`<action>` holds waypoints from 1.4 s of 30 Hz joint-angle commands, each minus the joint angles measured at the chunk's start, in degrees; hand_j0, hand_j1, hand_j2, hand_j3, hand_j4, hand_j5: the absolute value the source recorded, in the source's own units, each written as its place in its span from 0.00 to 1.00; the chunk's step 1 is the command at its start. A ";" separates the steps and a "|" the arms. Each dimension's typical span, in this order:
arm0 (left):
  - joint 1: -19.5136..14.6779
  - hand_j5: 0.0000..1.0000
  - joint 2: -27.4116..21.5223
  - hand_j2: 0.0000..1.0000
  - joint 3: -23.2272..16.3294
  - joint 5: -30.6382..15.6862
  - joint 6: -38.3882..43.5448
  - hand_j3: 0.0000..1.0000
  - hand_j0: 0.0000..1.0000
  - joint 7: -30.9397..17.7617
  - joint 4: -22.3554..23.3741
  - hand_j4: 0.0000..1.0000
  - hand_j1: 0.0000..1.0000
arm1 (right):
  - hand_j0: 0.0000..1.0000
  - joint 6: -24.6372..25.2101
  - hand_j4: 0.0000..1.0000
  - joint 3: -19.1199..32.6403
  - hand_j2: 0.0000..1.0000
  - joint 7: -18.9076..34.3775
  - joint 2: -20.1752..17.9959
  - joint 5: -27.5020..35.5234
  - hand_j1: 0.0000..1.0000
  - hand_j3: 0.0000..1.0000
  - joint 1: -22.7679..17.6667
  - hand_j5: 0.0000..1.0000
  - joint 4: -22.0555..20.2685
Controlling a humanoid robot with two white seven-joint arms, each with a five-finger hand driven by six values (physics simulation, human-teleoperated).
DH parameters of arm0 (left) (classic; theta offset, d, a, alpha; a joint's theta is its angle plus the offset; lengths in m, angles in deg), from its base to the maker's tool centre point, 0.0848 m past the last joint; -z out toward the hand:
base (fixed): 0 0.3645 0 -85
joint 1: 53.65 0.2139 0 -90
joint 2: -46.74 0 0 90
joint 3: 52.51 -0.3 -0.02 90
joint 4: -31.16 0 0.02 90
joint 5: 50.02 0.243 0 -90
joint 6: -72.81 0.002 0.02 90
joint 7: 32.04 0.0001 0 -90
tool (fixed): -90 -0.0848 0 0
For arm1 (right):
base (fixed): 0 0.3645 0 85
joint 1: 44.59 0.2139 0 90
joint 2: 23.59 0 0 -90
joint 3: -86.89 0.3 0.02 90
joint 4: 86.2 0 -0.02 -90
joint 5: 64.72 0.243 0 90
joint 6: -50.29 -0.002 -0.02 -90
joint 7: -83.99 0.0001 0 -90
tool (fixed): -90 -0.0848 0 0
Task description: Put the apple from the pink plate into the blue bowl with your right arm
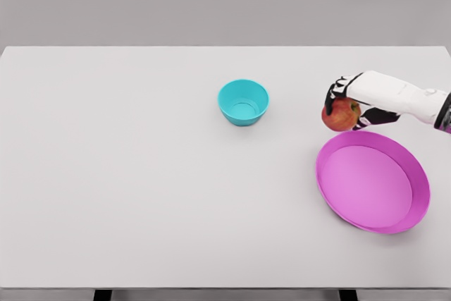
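Now right hand grips apple above pink plate rim.

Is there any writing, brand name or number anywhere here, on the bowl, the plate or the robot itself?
None: no word, number or sign shows on the blue bowl, the pink plate, the apple, the right robot hand or the white table.

A white table is carrying two things: a blue bowl is sitting near its middle, and a pink plate is lying well apart, right of and nearer than the bowl.
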 commanded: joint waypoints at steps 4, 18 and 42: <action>0.00 1.00 0.00 1.00 0.00 0.01 0.00 1.00 1.00 -0.01 0.00 1.00 1.00 | 0.35 0.17 0.35 0.00 0.35 -0.05 4.05 0.27 0.35 0.35 1.40 0.35 2.79; 0.00 1.00 0.00 1.00 0.00 0.01 0.00 1.00 1.00 -0.01 0.00 1.00 1.00 | 0.35 0.17 0.35 0.09 0.35 -0.05 10.38 -1.75 0.35 0.35 4.22 0.35 6.93; 0.00 1.00 0.00 1.00 0.00 0.01 0.00 1.00 1.00 -0.01 0.00 1.00 1.00 | 0.35 0.17 0.35 -1.23 0.35 -0.05 18.64 -6.67 0.35 0.35 10.55 0.35 12.73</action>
